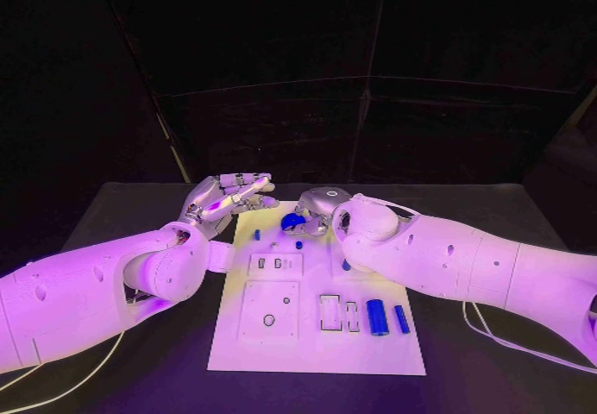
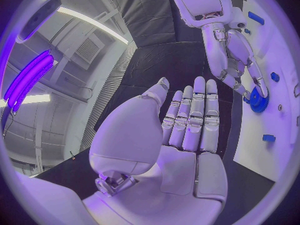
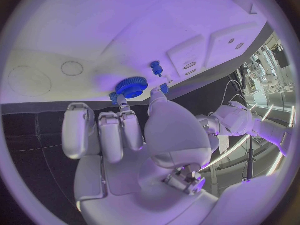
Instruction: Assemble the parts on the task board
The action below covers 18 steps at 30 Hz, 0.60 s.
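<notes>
So the right robot hand [image 1: 321, 207] is down at the far end of the task board [image 1: 317, 345], fingertips pinched on a small blue gear [image 1: 292, 222]. You can see it best from the right wrist view, where the fingers [image 3: 125, 122] reach forward and touch the gear [image 3: 132, 87] sitting right at the board's far edge. The left robot hand [image 1: 230, 197] is holding nothing: in its own wrist view the fingers [image 2: 195, 115] are stretched out straight and side by side, palm flat, hovering over the black surface [image 1: 124, 207] just beside the board's far left corner. Both white arms angle in from the sides and nearly meet at the far end. On the near right part of the board two blue cylinders [image 1: 377, 317] lie beside some rectangular slots, and a couple of small blue pegs [image 1: 256, 234] stand near the gear. No readable writing or labels anywhere that I can make out.
</notes>
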Tool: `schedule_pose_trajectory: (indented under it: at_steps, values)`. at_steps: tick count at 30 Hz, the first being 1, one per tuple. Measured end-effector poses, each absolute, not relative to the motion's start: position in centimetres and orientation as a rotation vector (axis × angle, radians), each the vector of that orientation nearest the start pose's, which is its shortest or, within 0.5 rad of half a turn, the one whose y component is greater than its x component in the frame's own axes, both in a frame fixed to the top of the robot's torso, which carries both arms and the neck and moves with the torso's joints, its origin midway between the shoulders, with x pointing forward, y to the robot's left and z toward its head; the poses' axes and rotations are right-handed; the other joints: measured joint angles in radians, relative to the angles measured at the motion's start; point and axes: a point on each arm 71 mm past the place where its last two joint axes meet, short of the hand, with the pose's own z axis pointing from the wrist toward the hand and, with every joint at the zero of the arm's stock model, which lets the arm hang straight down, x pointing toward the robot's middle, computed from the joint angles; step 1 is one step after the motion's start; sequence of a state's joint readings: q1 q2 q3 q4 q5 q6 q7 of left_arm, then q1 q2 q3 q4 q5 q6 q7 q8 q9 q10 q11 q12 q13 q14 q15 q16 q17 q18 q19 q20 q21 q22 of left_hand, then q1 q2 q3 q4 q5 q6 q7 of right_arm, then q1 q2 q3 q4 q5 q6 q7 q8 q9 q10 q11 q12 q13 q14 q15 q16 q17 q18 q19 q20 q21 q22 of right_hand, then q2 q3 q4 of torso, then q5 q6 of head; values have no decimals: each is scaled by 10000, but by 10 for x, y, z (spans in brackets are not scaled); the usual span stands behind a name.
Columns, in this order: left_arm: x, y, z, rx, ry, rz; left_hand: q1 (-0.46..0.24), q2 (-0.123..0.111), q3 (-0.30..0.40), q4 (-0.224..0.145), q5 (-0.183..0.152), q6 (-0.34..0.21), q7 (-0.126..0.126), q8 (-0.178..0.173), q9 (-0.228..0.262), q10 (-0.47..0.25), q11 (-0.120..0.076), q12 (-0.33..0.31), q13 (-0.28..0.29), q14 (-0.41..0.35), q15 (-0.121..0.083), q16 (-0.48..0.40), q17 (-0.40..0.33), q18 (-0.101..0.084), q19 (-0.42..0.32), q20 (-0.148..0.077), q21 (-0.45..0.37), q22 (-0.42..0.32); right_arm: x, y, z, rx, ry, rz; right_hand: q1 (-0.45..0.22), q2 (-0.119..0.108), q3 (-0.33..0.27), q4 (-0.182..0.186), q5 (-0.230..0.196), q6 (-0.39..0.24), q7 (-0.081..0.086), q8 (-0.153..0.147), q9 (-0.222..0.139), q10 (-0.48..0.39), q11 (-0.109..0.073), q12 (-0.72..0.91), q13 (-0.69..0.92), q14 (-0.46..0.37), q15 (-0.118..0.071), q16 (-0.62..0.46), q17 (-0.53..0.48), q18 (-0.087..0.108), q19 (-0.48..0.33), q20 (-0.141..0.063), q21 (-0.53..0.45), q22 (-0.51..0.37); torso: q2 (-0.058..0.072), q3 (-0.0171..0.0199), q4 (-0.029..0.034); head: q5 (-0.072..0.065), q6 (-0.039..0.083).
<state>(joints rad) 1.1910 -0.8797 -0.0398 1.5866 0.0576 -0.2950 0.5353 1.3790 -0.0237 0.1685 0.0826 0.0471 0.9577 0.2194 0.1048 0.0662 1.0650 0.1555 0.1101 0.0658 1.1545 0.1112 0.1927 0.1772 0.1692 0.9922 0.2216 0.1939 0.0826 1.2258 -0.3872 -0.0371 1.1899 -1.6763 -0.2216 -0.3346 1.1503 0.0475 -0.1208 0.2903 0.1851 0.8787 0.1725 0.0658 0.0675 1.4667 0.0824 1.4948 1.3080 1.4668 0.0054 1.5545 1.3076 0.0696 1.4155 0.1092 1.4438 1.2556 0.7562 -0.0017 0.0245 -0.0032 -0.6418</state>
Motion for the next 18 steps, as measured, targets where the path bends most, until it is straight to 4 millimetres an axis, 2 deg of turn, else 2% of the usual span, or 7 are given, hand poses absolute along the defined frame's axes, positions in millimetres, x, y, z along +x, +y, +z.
schedule_pose_trajectory:
  at_steps: [4, 7, 9, 13, 17, 18]
  values:
    - [477, 211, -169, -11053, 12883, -16693, 0, 0, 0, 0, 0, 0, 0, 0, 0, 0, 0, 0, 0, 0, 0, 0, -1, 0, 0, 0, 0, 0, 534, -63, -188, -2900, 16651, 4522, -28, 28, -138, -21, -47, -710, 5, -48, -43, 1, 0, 8, 0, 0, 0, 0, 0, 2, 36, 35, 0, 47, 0, 0, 0, -5, 8]
    - [477, 211, -169, -11056, 12888, -16690, 0, 0, 0, 0, 0, 0, 0, 0, 0, 0, 0, 0, 0, 0, 0, 0, -1, 0, 0, 0, 0, 1, 532, -66, -188, -2754, 16707, 4647, 57, 101, -210, -93, 122, -811, 43, -51, -60, 1, 0, 67, 0, 0, 0, 0, -1, 2, 39, 39, 0, 89, 1, 5, 0, -13, 12]
    - [477, 211, -169, -11058, 12888, -16684, 0, 0, 0, 0, 0, 0, 0, 0, 0, 0, 0, 0, 0, 0, 0, 0, 10, 0, 0, 0, 0, 1, 530, -70, -189, -2652, 16687, 4751, 350, 82, -270, -154, 338, -689, 41, -51, -34, 1, -1, 67, 0, 0, 0, 0, -1, 1, 70, 70, 0, 118, 1, 8, 0, -9, 16]
    - [477, 214, -169, -11075, 12868, -16625, 0, 0, 0, 0, 0, 0, 0, 0, 0, 0, 0, 0, 0, 0, 0, 0, 12, 1, 0, 0, 0, 1, 524, -90, -185, -2212, 16258, 5193, 789, 66, -335, -298, 745, -464, 27, -51, 4, 0, -1, 93, 0, 0, 0, -12, -1, 2, 62, 78, -1, 16, -5, 11, -8, 9, 16]
    - [477, 217, -169, -11089, 12849, -16573, 0, 0, 0, 0, 0, 0, 0, 0, 0, 0, 0, 0, 0, 0, 0, 1, 11, 0, 0, 0, 0, -8, 521, -116, -180, -1536, 15882, 5942, 1288, 94, -300, -502, 915, -429, 49, -51, 5, 0, -1, -132, 0, 0, 0, -125, -2, 1, -236, 121, -229, -492, -20, 7, -35, 17, 49]
    - [477, 217, -169, -11093, 12843, -16557, 0, 0, 0, 1, 0, 0, 0, 0, 0, 0, 0, 0, 0, -1, 0, 1, 11, 0, 0, 0, 0, -7, 520, -126, -178, -1262, 15815, 6226, 1442, 68, -318, -585, 915, -265, 58, -17, 25, 0, -1, -132, 0, 0, 0, -125, -2, 1, -236, 121, -230, -540, -26, 5, -44, 19, 55]
